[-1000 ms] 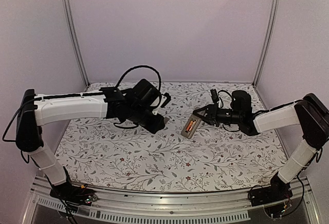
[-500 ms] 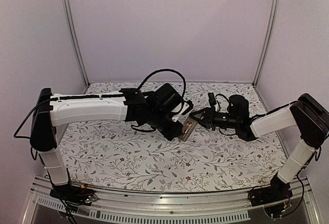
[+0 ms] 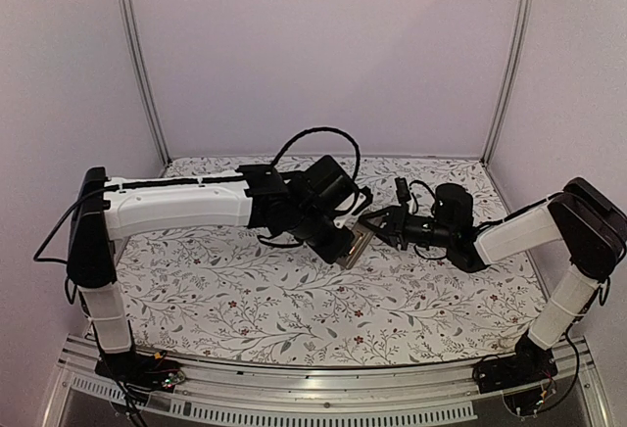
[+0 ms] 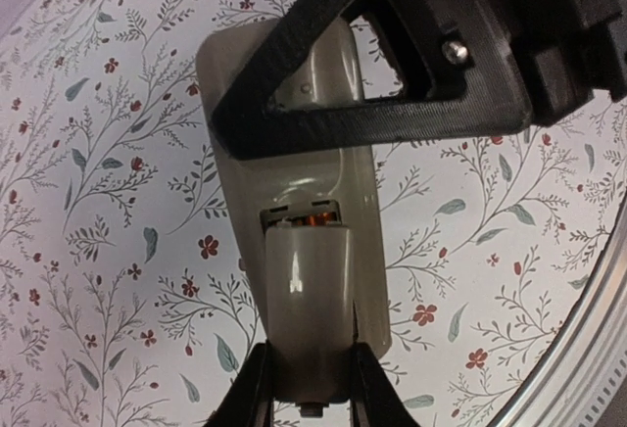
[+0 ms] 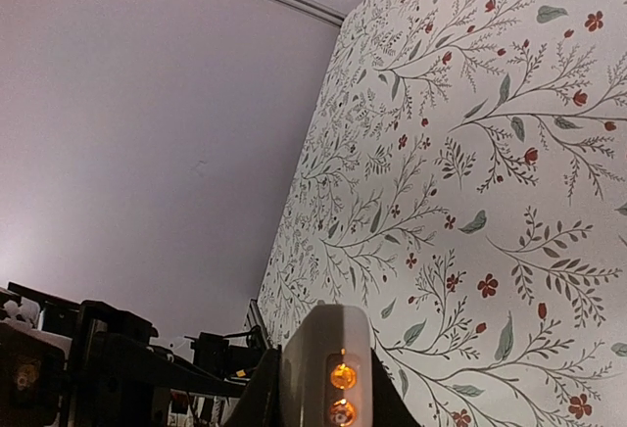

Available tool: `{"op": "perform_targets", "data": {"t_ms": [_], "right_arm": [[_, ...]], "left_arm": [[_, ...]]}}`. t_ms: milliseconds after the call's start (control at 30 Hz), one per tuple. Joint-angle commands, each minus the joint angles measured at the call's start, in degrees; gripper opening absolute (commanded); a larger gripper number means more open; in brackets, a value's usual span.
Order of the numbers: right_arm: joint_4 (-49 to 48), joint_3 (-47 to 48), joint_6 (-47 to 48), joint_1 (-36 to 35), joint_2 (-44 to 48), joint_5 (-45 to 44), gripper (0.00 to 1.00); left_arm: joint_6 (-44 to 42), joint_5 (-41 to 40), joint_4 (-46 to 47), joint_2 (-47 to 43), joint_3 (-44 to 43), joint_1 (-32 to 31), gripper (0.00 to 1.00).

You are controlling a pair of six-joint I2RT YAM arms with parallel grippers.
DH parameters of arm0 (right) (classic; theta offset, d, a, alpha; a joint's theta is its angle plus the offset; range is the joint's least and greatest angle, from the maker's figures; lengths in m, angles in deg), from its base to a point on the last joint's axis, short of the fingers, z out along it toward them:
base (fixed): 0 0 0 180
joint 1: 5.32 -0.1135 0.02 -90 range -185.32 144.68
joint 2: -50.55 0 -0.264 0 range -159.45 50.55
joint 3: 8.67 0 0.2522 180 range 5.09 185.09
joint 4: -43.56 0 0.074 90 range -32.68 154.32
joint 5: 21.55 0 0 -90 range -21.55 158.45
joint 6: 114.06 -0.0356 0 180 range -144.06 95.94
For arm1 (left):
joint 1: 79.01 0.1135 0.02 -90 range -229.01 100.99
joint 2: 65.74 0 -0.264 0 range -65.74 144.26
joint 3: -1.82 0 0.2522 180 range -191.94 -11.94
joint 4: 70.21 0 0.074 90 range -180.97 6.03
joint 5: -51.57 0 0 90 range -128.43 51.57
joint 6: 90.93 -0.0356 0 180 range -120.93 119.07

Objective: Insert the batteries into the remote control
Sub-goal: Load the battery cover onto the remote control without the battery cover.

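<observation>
Right claw [image 3: 377,223] was clamped on the remote [image 4: 294,177], holding it tilted above the tabletop [image 4: 98,202]. Left claw [image 4: 306,388] gripped the grey cover [image 4: 306,290] against the remote's back. Orange batteries [image 4: 313,218] showed at the cover's edge.

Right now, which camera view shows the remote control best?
The left wrist view: the remote control is large and close, back toward the camera, with orange showing at its compartment. The right wrist view shows only one end of it. The top external view shows it small and partly hidden.

High overview; wrist cameras near remote control [image 4: 294,187]
</observation>
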Motion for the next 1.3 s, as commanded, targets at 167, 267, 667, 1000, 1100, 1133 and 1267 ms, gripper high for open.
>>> {"op": "perform_targets", "data": {"t_ms": [167,267,667,1000,1100,1133,1267], "right_arm": [[-3.0,-0.6,-1.1,-0.6,-0.6,-0.7,0.00],[-3.4,-0.4,-1.2,-0.6,-0.7,-0.5,0.00],[-3.7,-0.7,-1.4,-1.0,-0.8,-1.4,0.00],[-3.6,-1.1,-1.3,-1.0,-1.5,-1.8,0.00],[-3.7,-0.9,-1.4,-1.0,-1.6,-1.5,0.00],[-3.8,-0.9,-1.4,-1.0,-1.5,-1.5,0.00],[-4.0,-1.0,-1.5,-1.0,-1.2,-1.5,0.00]], "left_arm": [[0.1,-2.8,-3.0,3.1,-2.7,-0.6,0.21],[0.5,-3.3,-3.1,3.3,-3.0,-0.4,0.21],[2.0,-2.7,-1.6,2.7,-3.2,-0.1,0.20],[2.5,-1.8,0.5,1.5,-1.4,-0.2,0.20],[2.7,-1.4,0.7,1.8,-1.3,-0.1,0.20],[2.7,-1.5,0.7,1.9,-1.3,-0.1,0.20],[2.6,-1.6,0.6,2.6,-1.6,-0.2,0.20]]}}
